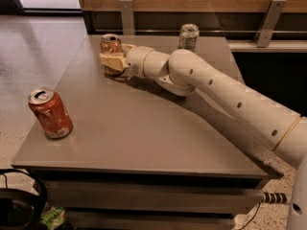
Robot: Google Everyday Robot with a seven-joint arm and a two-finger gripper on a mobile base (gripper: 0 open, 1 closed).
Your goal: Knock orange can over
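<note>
The orange can (pixel 110 44), copper-toned with a silver top, stands upright at the far left part of the grey table (pixel 144 128). My gripper (pixel 113 61) reaches in from the right on a long white arm and sits right against the can's front, covering its lower half. The can's lower body is hidden behind the gripper.
A deeper red-orange can (pixel 50 113) with white markings stands upright near the table's front left corner. A white-and-green can (pixel 188 36) stands at the far edge, behind my arm. A wooden wall with metal brackets runs behind the table. Cables hang below the front edge.
</note>
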